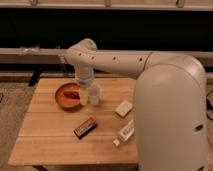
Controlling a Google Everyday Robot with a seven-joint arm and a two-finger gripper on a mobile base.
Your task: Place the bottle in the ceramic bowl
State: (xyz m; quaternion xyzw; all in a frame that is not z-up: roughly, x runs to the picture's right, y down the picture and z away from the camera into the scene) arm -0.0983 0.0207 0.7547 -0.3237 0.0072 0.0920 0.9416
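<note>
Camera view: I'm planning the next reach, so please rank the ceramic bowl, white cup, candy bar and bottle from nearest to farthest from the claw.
The claw hangs over the table's far side.
1. Ceramic bowl and white cup, flanking it on either side: too close to call.
2. Candy bar, mid-table, nearer the camera.
3. Bottle, near edge, by the robot's body.

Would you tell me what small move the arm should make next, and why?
Probably raise the end effector and swing it toward the small clear plastic bottle with the white label. It lies on the wooden table by the near edge, while the end effector hangs between the shallow orange-brown ceramic bowl and the white translucent cup.
</note>
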